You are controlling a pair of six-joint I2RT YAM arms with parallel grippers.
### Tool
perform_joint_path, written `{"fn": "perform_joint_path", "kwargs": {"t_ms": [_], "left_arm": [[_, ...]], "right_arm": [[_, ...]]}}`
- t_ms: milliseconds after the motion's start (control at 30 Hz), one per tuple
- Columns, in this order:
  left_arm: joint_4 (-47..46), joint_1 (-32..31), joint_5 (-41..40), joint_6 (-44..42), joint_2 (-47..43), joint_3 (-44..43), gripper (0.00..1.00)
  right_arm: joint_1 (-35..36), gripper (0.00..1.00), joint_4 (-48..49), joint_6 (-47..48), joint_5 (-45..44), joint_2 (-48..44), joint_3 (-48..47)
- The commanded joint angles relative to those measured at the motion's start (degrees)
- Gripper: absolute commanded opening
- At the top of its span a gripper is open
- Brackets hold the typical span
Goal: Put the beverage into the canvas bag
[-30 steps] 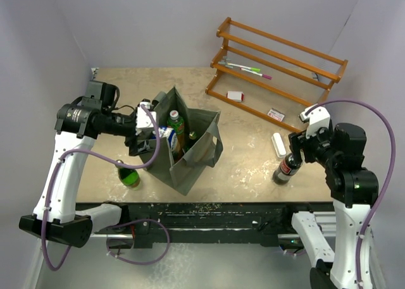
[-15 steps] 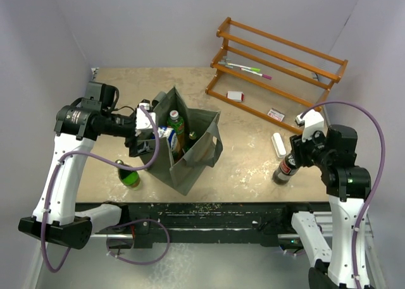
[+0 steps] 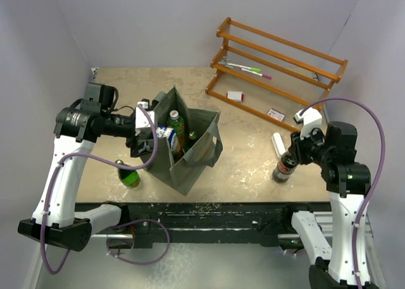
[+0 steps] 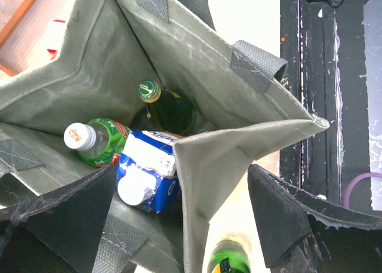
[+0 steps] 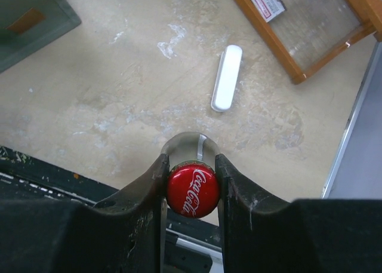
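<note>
The grey-green canvas bag point(image 3: 193, 156) stands open left of the table's middle. It holds a green bottle with a white cap point(image 4: 95, 143), a dark glass bottle with a gold cap point(image 4: 167, 109) and a blue-and-white carton point(image 4: 149, 171). My left gripper point(image 3: 144, 137) is open, its fingers astride the bag's near-left wall point(image 4: 215, 165). A green bottle point(image 3: 130, 175) stands on the table outside the bag, below that wall. My right gripper point(image 5: 191, 162) is shut on the red-capped neck of a dark cola bottle point(image 3: 283, 167), which stands on the table at the right.
A wooden rack point(image 3: 278, 67) with pens lies at the back right. A white bar point(image 5: 227, 77) lies just beyond the cola bottle. Two small red-and-white packets point(image 3: 235, 96) point(image 3: 276, 115) lie by the rack. The black front rail point(image 3: 209, 213) runs along the near edge.
My right arm has shifted a little to the left with its gripper staying on the cola bottle's top. The left arm and the bag have not moved.
</note>
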State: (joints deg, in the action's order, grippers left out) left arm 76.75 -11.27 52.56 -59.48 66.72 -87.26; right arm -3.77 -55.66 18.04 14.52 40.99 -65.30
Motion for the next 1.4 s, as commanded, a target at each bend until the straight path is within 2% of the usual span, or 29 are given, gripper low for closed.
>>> {"fn": "perform_joint_path", "kwargs": {"t_ms": [0,300,833,1033,1367], "left_arm": [[-2.91,0.29,4.40,4.19,-2.15,-0.83,0.94],[-8.43,0.31,0.17,15.56,-0.90,-0.83,0.91],[-5.38,0.21,-0.29,14.65,2.68,-2.73,0.86],[-5.44,0.13,-0.35,15.33,3.15,-2.74,0.85],[-6.38,-0.57,0.86,15.98,3.13,-1.86,0.84]], "right_arm": [[-0.27,0.00,7.28,2.57,5.62,2.69,-9.53],[-0.27,0.00,8.16,-0.21,16.03,11.21,-27.50],[-0.27,0.00,16.91,-15.61,29.15,24.03,-57.14],[-0.27,0.00,19.93,-21.39,32.58,29.48,-65.45],[-0.19,0.00,28.40,-30.29,36.89,34.58,-69.26]]}}
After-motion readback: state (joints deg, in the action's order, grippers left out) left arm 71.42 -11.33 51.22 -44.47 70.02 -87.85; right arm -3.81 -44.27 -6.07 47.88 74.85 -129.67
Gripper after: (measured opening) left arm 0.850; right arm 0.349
